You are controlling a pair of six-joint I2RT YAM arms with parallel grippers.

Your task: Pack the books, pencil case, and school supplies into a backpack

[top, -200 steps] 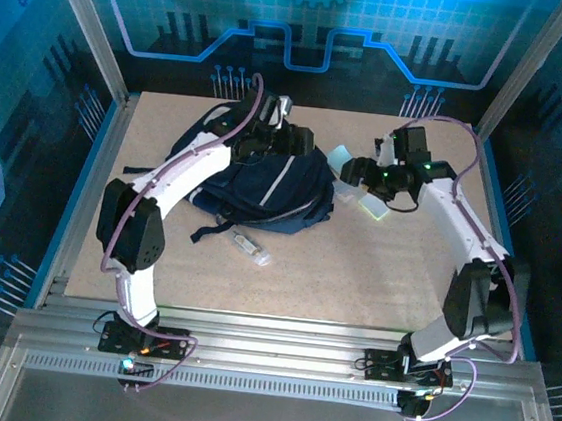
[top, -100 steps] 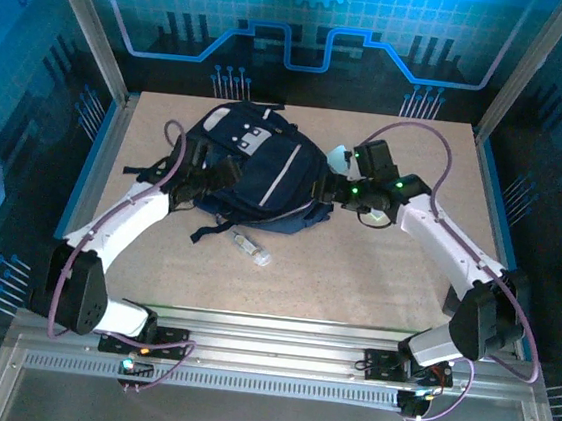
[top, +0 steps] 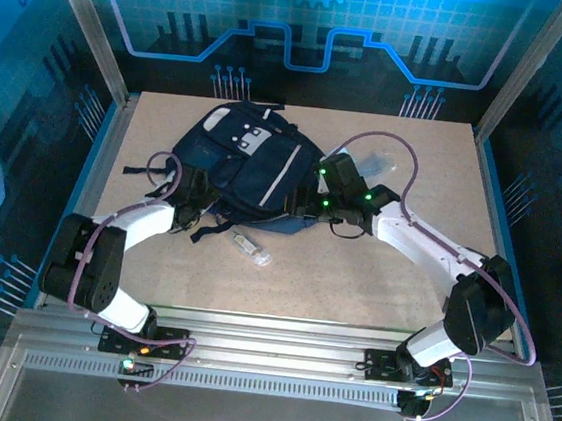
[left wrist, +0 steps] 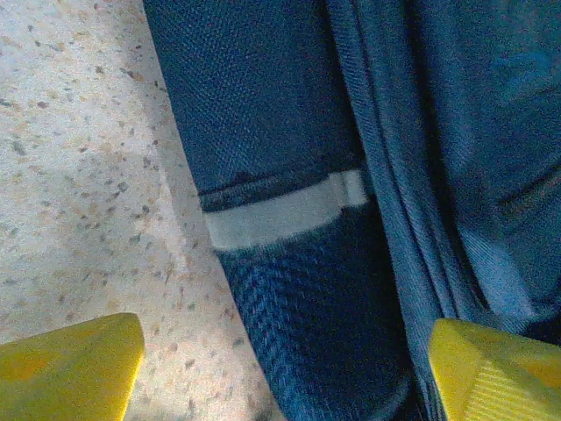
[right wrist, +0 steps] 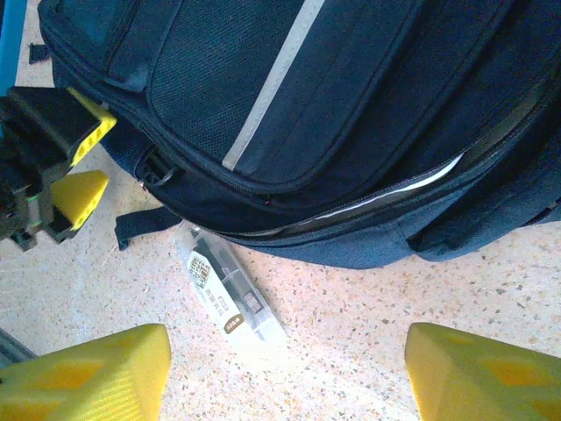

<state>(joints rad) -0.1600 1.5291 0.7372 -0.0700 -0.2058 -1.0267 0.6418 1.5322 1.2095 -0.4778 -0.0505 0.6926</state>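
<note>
Navy backpack, pale edge, perhaps a book, half-hidden inside zip

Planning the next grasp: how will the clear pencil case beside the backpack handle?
The pencil case looks like thin glossy plastic, so probably slick and floppy at its ends. Small next to the backpack, it is likely light. Lying flat, it should slide rather than roll.

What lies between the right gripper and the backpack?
In the right wrist view, the pencil case lies on the table between the right gripper and the backpack.
</note>
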